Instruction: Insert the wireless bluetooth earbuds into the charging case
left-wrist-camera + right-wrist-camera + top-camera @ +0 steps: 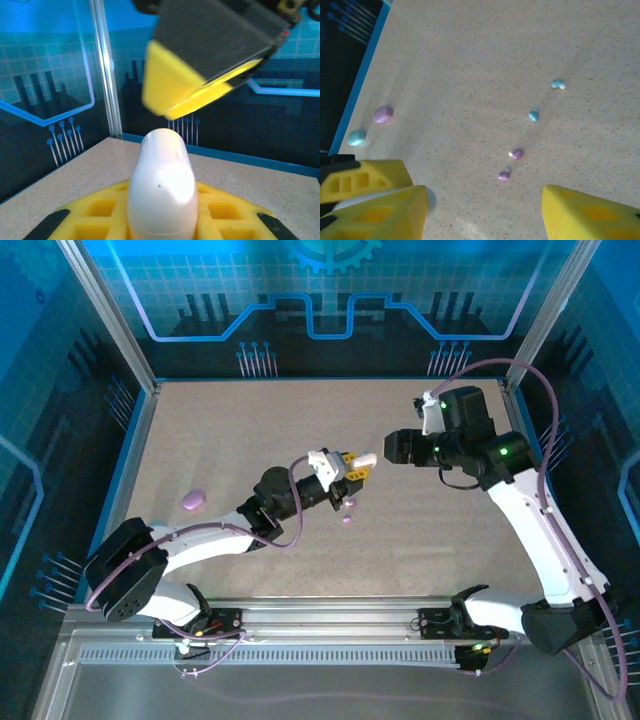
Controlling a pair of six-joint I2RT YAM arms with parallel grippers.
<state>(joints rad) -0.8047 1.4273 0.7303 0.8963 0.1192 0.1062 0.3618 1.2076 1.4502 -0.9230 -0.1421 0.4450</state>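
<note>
The left gripper (pixel 350 467) was closed on a white case (pixel 161 185). The case stuck out between its yellow fingers (pixel 100 212), above the middle of the table (pixel 450 540). The right gripper (pixel 482 200) hung just to the right of it and faced it. Its fingers stood well apart, with nothing between them. In the left wrist view, one of its yellow pads (pixel 170 90) hovered right over the rounded end of the white case, with a small gap between the two.

On the table, just on the near side of the left gripper, two purple earbuds (pixel 347 520) lay close together. Two teal earbuds (pixel 533 115) lay a little apart from them, also loose on the surface. Far to the left, close to the left wall, a purple case (pixel 193 500) rested, and a teal case (pixel 356 137) sat near it.
</note>
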